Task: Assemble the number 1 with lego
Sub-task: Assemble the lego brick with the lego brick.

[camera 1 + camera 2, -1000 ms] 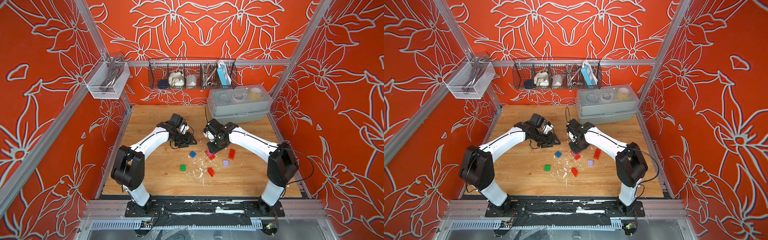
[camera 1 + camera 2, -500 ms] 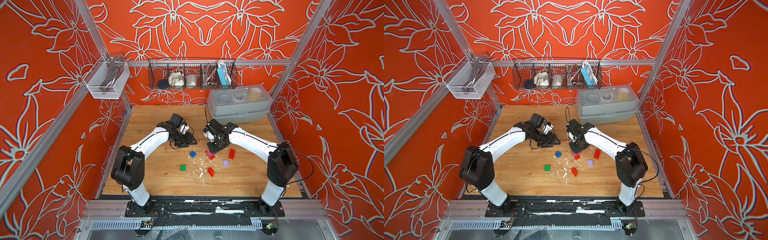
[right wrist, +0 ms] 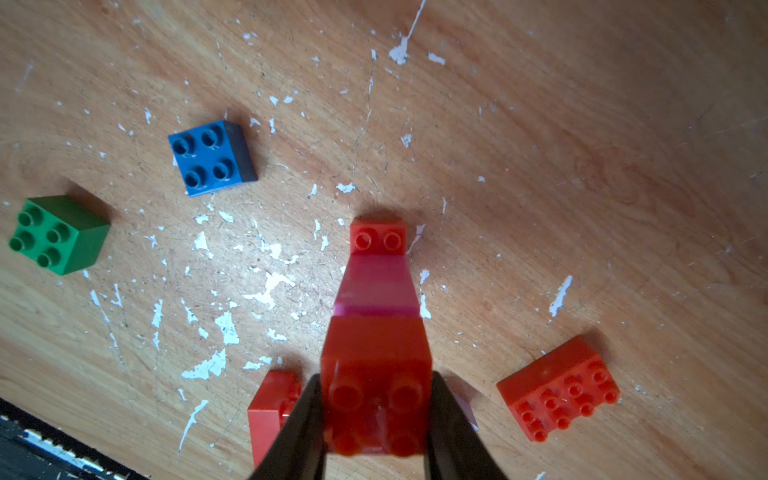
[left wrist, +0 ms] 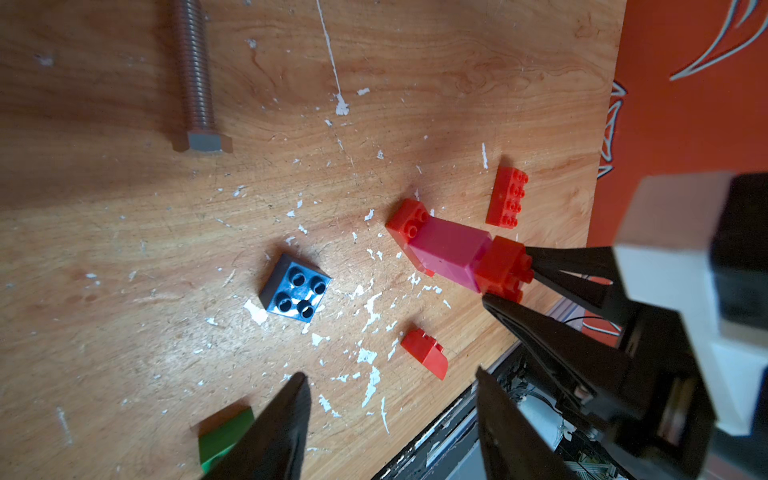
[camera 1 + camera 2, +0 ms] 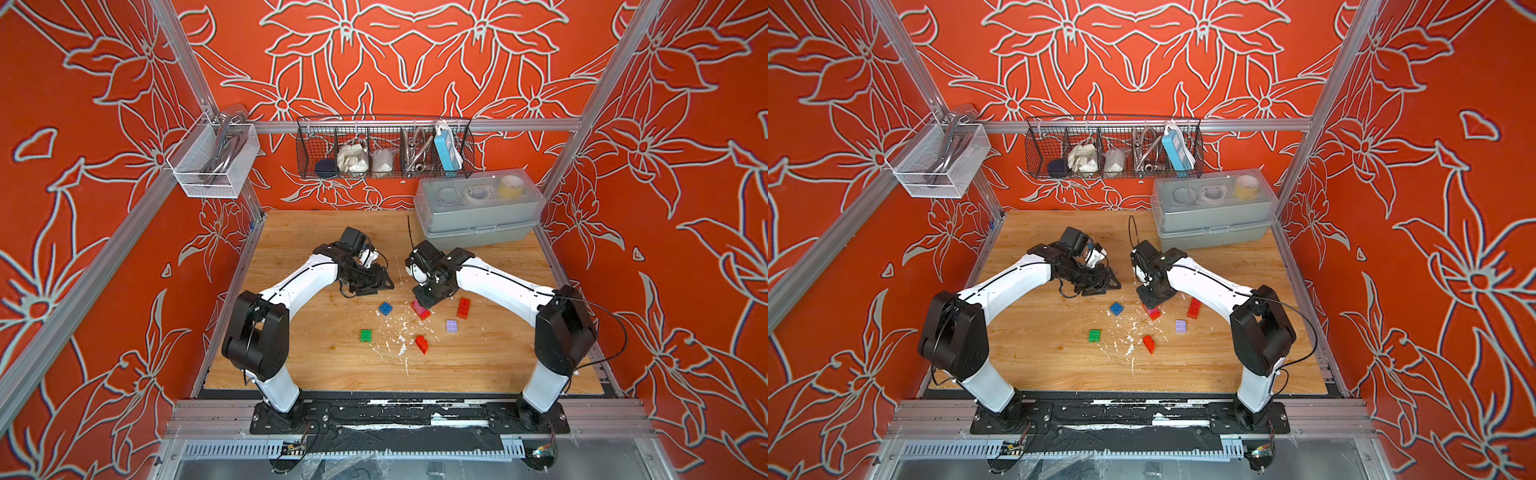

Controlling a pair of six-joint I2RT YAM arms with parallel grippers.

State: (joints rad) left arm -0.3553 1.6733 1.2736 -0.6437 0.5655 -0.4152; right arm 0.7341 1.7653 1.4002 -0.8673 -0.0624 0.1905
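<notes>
the right gripper (image 3: 376, 415), pinching the red studded plastic brick (image 3: 376, 365) atop the pink column (image 3: 376, 286) near the blue square brick (image 3: 210, 156), should press straight down while the spread left gripper (image 4: 390, 373) hovers empty.

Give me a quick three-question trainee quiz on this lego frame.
1. True or false: the left gripper is open and holds nothing.
2. The right gripper is shut on the top red brick of a stack. The brick just beneath it is: A green, B pink, C blue.
3. What grey threaded hardware lies on the table?
Key: 1 true; 2 B, the pink brick; 3 a bolt.
</notes>
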